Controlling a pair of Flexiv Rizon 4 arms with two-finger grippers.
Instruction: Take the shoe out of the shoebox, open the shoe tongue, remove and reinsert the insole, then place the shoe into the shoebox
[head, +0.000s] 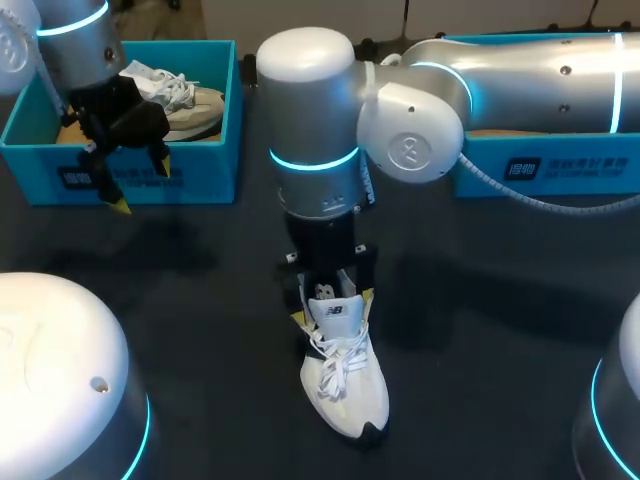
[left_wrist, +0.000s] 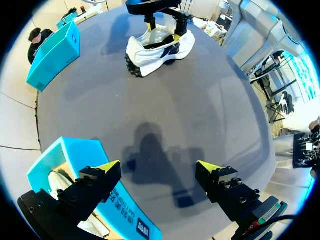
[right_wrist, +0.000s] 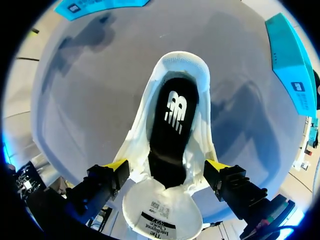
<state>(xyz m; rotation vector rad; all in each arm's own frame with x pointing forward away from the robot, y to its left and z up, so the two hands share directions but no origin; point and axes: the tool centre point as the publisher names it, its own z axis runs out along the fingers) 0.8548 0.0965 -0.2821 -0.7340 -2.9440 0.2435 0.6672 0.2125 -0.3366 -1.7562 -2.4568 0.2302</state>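
A white shoe (head: 347, 385) stands on the dark table, toe toward the front edge. My right gripper (head: 333, 305) hovers over its heel end, open. In the right wrist view its fingers (right_wrist: 112, 175) straddle the shoe (right_wrist: 177, 67) without clearly touching it. The black insole (right_wrist: 170, 135) lies inside, and the white tongue (right_wrist: 160, 212) is folded out under the gripper (right_wrist: 167, 165). My left gripper (head: 141, 187) hangs open and empty over the front wall of the left blue shoebox (head: 200, 175). From the left wrist view, this gripper (left_wrist: 157, 167) faces bare table, with the shoe (left_wrist: 160, 50) far ahead.
A second, beige-and-white shoe (head: 190, 100) lies in the left shoebox. Another blue shoebox (head: 560, 170) sits at the back right, partly behind my right arm. White rounded robot bases (head: 60, 370) stand at the front corners.
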